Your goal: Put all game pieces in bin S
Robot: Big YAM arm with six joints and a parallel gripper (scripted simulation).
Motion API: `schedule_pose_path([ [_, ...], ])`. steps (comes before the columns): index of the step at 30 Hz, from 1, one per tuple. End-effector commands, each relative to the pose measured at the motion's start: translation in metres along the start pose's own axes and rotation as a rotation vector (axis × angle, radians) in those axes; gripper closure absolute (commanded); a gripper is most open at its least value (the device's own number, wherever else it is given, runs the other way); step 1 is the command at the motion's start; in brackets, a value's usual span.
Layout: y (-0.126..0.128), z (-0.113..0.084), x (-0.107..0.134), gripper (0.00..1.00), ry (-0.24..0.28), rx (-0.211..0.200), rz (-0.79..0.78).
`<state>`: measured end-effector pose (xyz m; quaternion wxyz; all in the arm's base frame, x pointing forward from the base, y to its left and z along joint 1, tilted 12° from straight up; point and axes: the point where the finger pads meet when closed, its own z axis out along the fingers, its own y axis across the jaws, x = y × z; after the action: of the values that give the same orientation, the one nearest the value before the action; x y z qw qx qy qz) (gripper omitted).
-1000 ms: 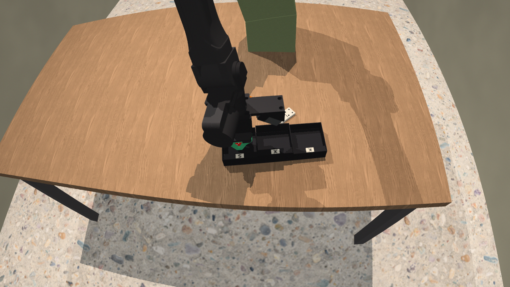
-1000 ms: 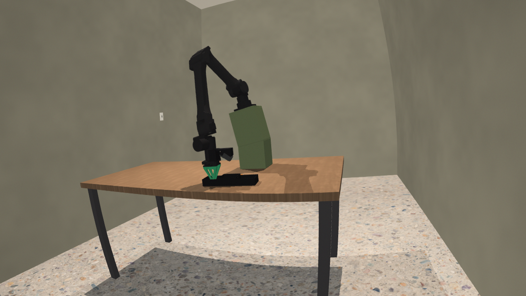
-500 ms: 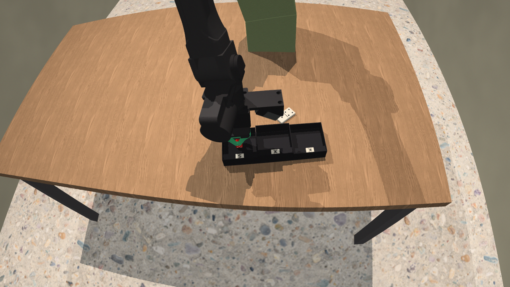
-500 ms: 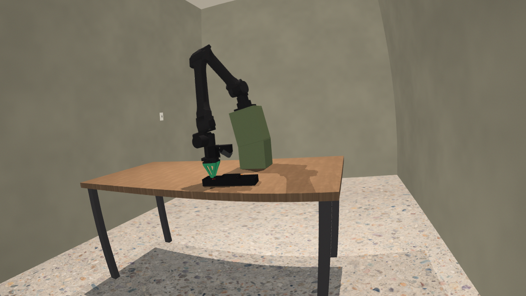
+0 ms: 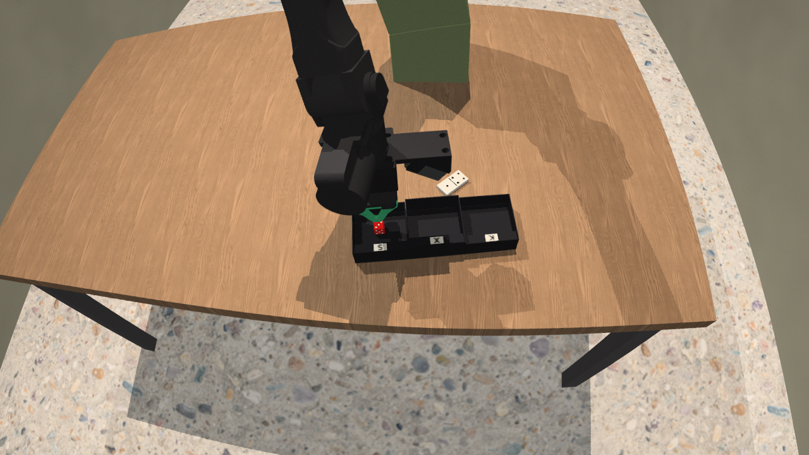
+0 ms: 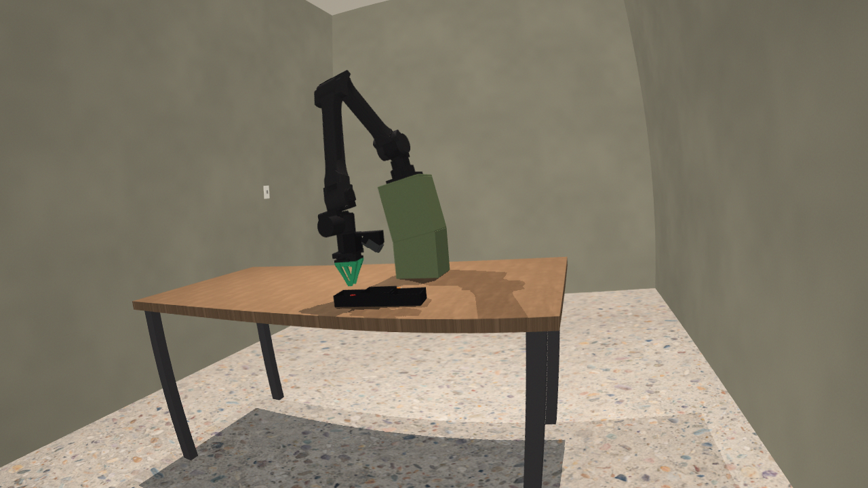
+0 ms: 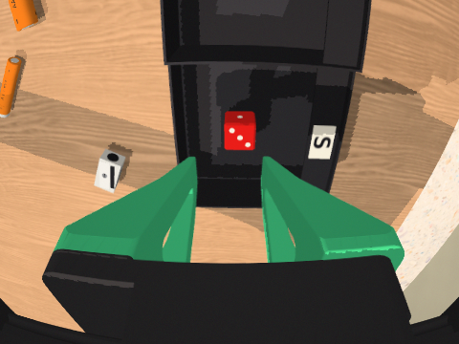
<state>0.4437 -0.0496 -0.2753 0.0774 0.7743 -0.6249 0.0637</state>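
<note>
Open room lies over bin K (image 5: 489,217) (image 6: 413,297) at right; farther left, the S–X dividing wall (image 5: 406,216) (image 7: 263,63) blocks low sideways passage.

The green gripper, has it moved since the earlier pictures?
Yes, upward: the gripper now hangs clear above the black bins in the exterior view.
</note>
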Motion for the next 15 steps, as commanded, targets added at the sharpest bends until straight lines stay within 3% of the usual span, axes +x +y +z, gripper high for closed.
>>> schedule_pose_path([
  [1,-0.016,-0.027,-0.003,0.70,0.004,0.038,0.000],
  [8,-0.023,-0.027,-0.002,0.70,0.007,0.048,0.002],
  [9,-0.018,-0.028,-0.009,0.60,0.008,0.061,0.055],
  [15,0.011,-0.028,-0.051,0.60,-0.001,0.049,0.285],
])
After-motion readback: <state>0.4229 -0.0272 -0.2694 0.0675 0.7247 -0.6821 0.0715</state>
